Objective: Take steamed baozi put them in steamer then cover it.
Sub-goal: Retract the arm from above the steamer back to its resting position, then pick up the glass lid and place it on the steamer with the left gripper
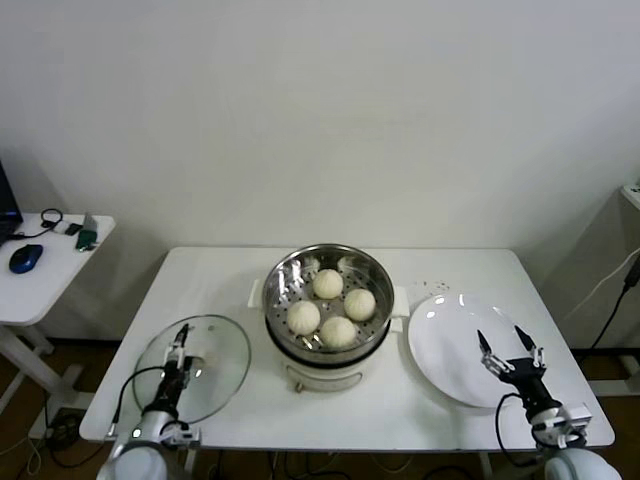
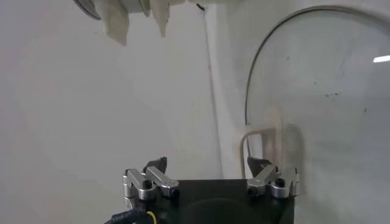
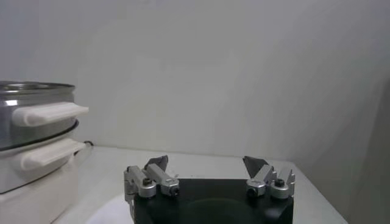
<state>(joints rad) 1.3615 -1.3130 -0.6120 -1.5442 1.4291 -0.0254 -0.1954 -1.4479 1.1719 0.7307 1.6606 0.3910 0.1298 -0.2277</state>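
The cover and steamer run past wrist-view edges.

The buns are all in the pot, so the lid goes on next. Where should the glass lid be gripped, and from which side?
Probably by its white handle, which stands up at the middle of the glass lid lying flat on the table. Come in level from the near side with the open left hand, one finger above the handle's bar and one under it.

No writing, label, brand mark, number or sign can be read anywhere in these views: none on the round shiny stainless-steel steamer pot or its white base, none on the round clear glass lid with the white handle, none on the flat round white plate, and none on the white rectangular table they stand on
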